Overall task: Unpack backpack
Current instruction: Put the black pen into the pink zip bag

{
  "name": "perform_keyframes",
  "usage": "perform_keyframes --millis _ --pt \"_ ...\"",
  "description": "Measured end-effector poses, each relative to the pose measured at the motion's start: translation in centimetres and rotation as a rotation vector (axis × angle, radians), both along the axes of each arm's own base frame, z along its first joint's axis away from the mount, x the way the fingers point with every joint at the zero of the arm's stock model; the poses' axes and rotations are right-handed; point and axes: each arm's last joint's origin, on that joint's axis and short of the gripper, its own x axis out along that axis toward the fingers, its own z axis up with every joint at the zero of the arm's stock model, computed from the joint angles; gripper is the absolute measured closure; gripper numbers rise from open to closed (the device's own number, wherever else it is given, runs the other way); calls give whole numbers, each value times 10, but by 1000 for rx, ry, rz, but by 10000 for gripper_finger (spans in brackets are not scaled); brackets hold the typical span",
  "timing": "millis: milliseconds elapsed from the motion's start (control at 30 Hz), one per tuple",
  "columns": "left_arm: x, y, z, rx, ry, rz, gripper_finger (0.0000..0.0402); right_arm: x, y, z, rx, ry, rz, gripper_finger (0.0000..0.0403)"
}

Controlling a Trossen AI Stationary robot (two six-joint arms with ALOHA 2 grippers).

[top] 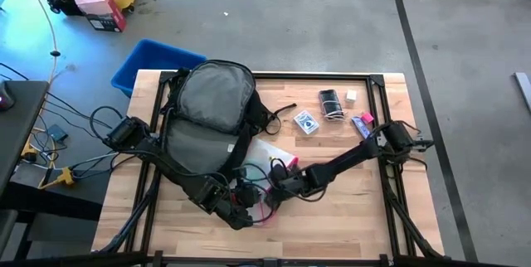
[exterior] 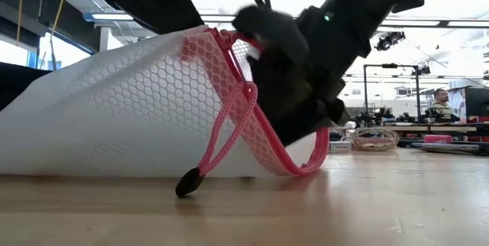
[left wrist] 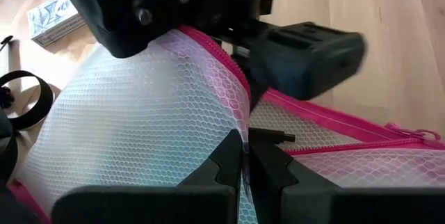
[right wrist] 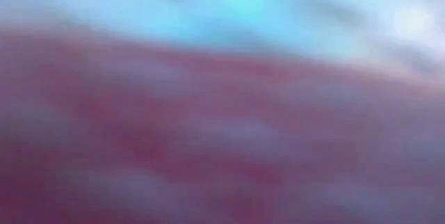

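The black backpack (top: 211, 105) lies on the table's left half with its grey back panel up. Near its front end lies a clear mesh pouch with pink zip edges (left wrist: 139, 113), its underside on the wood (exterior: 114, 162). Its pink cord loop hangs down to a black tab (exterior: 189, 182) at the tabletop. My left gripper (left wrist: 245, 165) is shut on the pouch's wall. My right gripper (left wrist: 208, 15) is at the pouch's zip opening, dark and close above it (exterior: 298, 70). The right wrist view shows only pink and pale blur. My left gripper pinches a fold of the pouch's mesh wall (left wrist: 240, 130) between its two fingers, just below the pink zip edge. The fingers come slanting down from the table's near left. The pouch's mouth end is held up, while its underside stays on the table.
At the far right of the table lie a card deck (top: 306, 123), a black item with a coiled cable (top: 330, 104), a small white block (top: 351, 96) and a purple-pink item (top: 362, 123). A blue bin (top: 153, 64) stands beyond the far left corner.
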Motion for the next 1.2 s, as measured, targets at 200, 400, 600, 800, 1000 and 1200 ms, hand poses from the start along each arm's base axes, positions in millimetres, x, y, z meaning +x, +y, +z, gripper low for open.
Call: perform_keyframes --millis 200,400,600,800,1000,1200 --pt "0 0 0 3 -2 3 402 -8 -8 4 -53 167 -66 217" --pt "0 0 0 -1 -2 5 402 0 2 39 -149 181 -110 217" --pt "0 0 0 -3 -3 6 402 11 7 50 -93 132 -97 218" --pt "0 0 0 -6 2 6 402 19 5 18 -12 216 -105 218" --pt "-1 0 -1 -4 7 6 402 23 1 3 6 256 -137 218" --pt "-1 0 -1 -7 5 11 402 23 -6 -4 -5 306 -145 229"
